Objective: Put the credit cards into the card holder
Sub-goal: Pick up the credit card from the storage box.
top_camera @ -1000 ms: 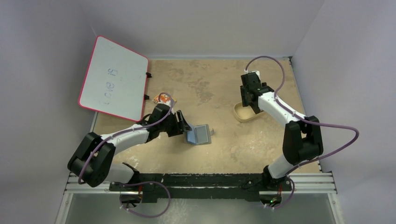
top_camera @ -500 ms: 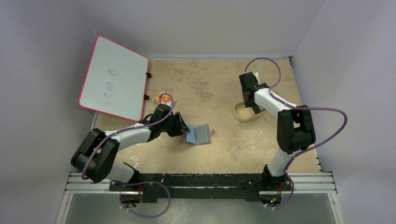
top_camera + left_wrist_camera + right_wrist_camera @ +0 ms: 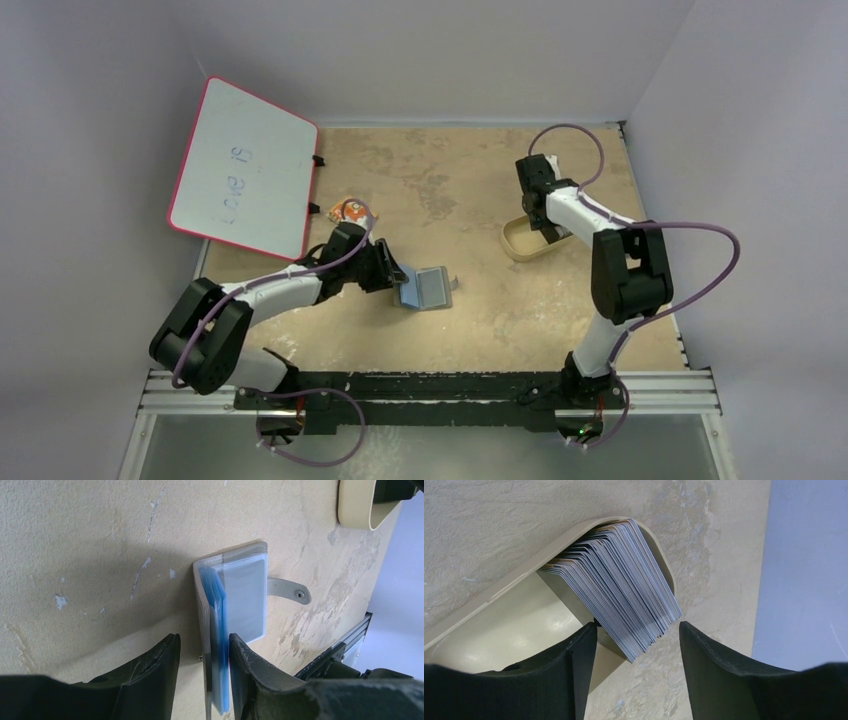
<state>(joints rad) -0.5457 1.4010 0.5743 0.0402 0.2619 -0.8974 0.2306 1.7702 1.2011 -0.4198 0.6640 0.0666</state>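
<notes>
The card holder (image 3: 432,288) lies open on the table, grey outside and light blue inside, with its snap strap (image 3: 300,594) out to the right. In the left wrist view one flap (image 3: 217,630) stands upright between my left gripper's (image 3: 204,640) fingers. The right finger touches the blue sleeves and the left finger stands apart from the grey cover. The credit cards (image 3: 624,580) are a fanned grey-silver stack leaning in the tan tray (image 3: 524,572). My right gripper (image 3: 638,635) is open just above the stack's lower edge and holds nothing.
A red-rimmed whiteboard (image 3: 245,168) leans at the back left. A small orange packet (image 3: 350,210) lies near the left arm. The tan tray (image 3: 516,244) sits at the right middle, under the right gripper (image 3: 547,230). Grey walls close in on three sides.
The right arm has swung its elbow in and shifted its gripper slightly over the tray. The left arm and the card holder have not moved.
</notes>
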